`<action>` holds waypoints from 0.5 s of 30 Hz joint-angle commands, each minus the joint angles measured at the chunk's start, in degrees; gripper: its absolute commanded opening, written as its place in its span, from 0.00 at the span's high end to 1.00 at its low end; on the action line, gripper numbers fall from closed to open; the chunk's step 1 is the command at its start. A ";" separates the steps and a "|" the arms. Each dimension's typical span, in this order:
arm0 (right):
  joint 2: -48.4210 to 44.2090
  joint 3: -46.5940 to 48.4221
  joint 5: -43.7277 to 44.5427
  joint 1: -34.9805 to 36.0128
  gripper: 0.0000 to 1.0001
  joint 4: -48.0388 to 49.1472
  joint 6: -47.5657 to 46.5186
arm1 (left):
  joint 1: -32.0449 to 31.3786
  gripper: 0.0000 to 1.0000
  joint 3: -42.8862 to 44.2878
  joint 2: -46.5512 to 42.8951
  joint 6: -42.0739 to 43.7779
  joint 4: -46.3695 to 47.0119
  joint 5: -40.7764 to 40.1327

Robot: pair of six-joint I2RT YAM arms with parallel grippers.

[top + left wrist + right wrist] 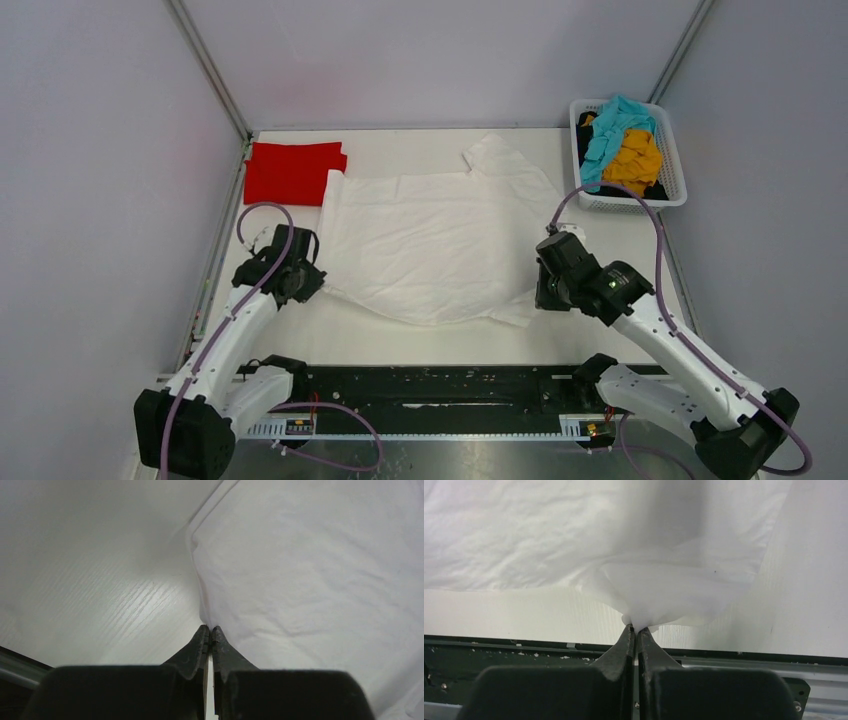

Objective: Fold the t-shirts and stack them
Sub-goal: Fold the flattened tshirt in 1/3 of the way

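Top external: my left gripper (312, 278) and right gripper (538, 297) clamp the white shirt (440, 235) mid-frame; thin pinches may slip.

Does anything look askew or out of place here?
The white t-shirt lies wrinkled and skewed, its far left corner reaching the folded red t-shirt. The left gripper and right gripper pinch its near edge.
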 commanded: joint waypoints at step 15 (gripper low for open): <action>11.33 9.58 -0.11 -13.56 1.00 12.76 -10.81 | 5.38 1.00 8.82 11.29 3.59 6.67 -2.55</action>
